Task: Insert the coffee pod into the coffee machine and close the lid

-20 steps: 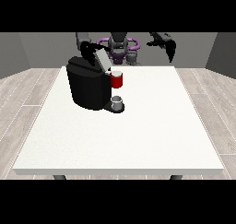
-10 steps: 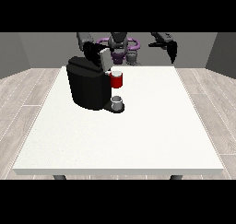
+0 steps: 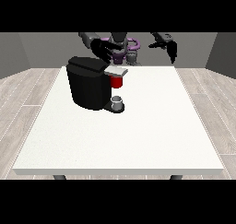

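Standing in the left half of the white table (image 3: pixel 152 140), a little above the frame's middle, the black coffee machine (image 3: pixel 87 85) has its lid (image 3: pixel 116 71) lying down flat, a grey-topped flap jutting toward the frame's centre. Under that flap sits a red thing at the machine (image 3: pixel 117 82), and below it, on the machine's base, stands a small grey thing (image 3: pixel 117 101) which I cannot tell for the pod; the coffee pod itself shows nowhere plainly. Just above and behind the machine, in the upper middle-left of the frame, the hand at the view's left (image 3: pixel 102 50) hangs at the end of a grey forearm that comes in from the upper left; its fingers are spread and roughly straight, pointing down toward the machine's top, holding nothing, and a gap shows between them and the machine. Right of it, at the frame's top centre, the robot's torso (image 3: pixel 123 45) shows small, dark with purple parts. Further right, in the upper right of the frame, the hand at the view's right (image 3: pixel 169 47) is raised clear above the table's far edge, well apart from the machine; its fingers hang down, relaxed and uncurled, with nothing in them.
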`<action>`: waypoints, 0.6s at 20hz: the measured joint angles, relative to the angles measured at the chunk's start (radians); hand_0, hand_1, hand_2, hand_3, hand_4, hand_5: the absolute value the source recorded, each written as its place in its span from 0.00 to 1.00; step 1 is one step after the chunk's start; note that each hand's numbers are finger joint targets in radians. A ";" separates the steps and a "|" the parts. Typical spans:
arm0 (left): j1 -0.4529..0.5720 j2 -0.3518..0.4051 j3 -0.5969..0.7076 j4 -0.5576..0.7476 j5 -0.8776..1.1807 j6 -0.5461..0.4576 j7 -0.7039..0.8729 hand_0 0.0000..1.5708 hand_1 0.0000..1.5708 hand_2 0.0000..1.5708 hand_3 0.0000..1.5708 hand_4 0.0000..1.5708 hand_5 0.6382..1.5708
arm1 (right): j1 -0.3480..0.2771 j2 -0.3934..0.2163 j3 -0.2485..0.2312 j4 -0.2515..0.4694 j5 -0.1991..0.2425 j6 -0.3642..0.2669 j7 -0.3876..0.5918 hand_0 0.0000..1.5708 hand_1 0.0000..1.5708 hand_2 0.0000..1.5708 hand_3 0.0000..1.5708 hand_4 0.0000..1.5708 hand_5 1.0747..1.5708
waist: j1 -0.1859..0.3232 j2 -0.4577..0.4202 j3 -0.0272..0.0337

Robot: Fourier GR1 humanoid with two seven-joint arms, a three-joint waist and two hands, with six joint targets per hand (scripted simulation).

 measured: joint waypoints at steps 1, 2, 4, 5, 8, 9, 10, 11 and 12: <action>-0.008 0.004 0.009 0.014 0.001 0.004 -0.012 0.00 0.00 0.00 0.00 0.08 1.00 | -0.009 0.008 0.013 -0.004 0.012 -0.003 0.002 0.00 0.00 0.00 0.00 0.08 1.00 | -0.009 0.005 0.0000; -0.011 0.004 0.005 0.011 0.003 0.004 -0.010 0.00 0.00 0.00 0.00 0.09 1.00 | -0.023 0.002 0.009 0.002 0.019 -0.005 -0.005 0.00 0.00 0.00 0.00 0.09 1.00 | -0.002 0.011 -0.0002; -0.015 0.001 -0.001 0.004 0.005 0.005 -0.007 0.00 0.00 0.00 0.00 0.11 1.00 | -0.033 0.010 0.015 0.016 0.038 -0.018 -0.019 0.00 0.00 0.00 0.00 0.09 1.00 | 0.003 0.016 -0.0004; -0.018 0.003 0.003 0.013 0.008 0.006 -0.018 0.00 0.00 0.00 0.00 0.10 1.00 | -0.040 0.011 0.014 0.018 0.039 -0.011 -0.020 0.00 0.00 0.00 0.00 0.07 1.00 | -0.002 0.020 -0.0004; -0.028 0.013 0.009 0.026 0.017 0.004 -0.025 0.00 0.00 0.00 0.00 0.00 1.00 | -0.064 0.024 0.012 0.022 0.041 -0.010 -0.013 0.00 0.00 0.00 0.00 0.08 1.00 | -0.008 0.019 -0.0004; -0.025 0.011 0.000 0.016 0.015 0.003 -0.017 0.00 0.00 0.00 0.00 0.08 1.00 | -0.061 0.030 0.012 0.026 0.041 -0.009 -0.019 0.00 0.00 0.00 0.00 0.02 1.00 | -0.005 0.010 -0.0006; -0.023 0.005 -0.005 0.011 0.011 0.009 -0.024 0.00 0.00 0.00 0.00 0.12 1.00 | -0.065 0.029 0.011 0.026 0.041 -0.003 -0.028 0.00 0.00 0.00 0.00 0.04 1.00 | -0.004 0.010 -0.0005; -0.021 0.008 0.001 0.026 0.014 0.006 -0.041 0.00 0.00 0.00 0.00 0.12 1.00 | -0.063 0.044 0.021 0.014 0.039 0.002 -0.027 0.00 0.00 0.00 0.00 0.08 1.00 | -0.017 0.004 -0.0004; -0.018 0.012 0.003 0.024 0.017 0.004 -0.046 0.00 0.00 0.00 0.00 0.13 1.00 | -0.053 0.052 0.025 0.009 0.039 0.006 -0.040 0.00 0.00 0.00 0.00 0.11 1.00 | -0.018 -0.002 -0.0007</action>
